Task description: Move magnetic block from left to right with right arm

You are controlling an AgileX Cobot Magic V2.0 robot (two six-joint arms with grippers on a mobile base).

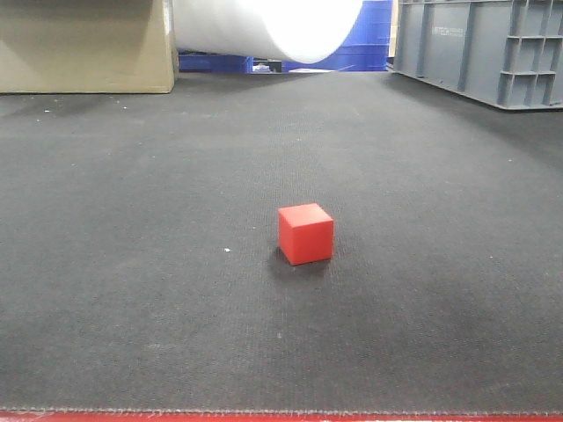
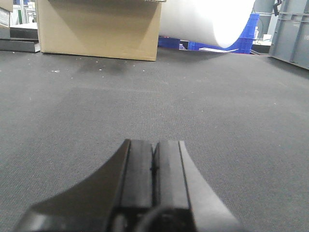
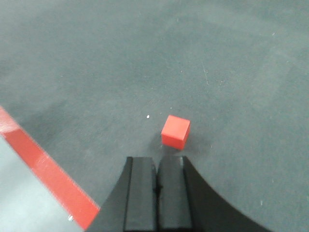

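Observation:
The magnetic block (image 1: 305, 233), a small bright red cube, rests on the dark grey mat near the middle of the front view. From the right wrist camera the magnetic block (image 3: 175, 131) lies just beyond my right gripper (image 3: 157, 159) and slightly to its right, apart from it. That gripper hangs above the mat, shut, with nothing between its fingers. My left gripper (image 2: 154, 142) is well above bare mat, shut and empty, with no block in its view. Neither gripper shows in the front view.
A cardboard box (image 1: 84, 44) stands at the back left, a white roll (image 1: 273, 26) before blue crates at the back centre, a grey plastic crate (image 1: 488, 44) at the back right. A red strip (image 3: 43, 174) edges the mat near my right gripper.

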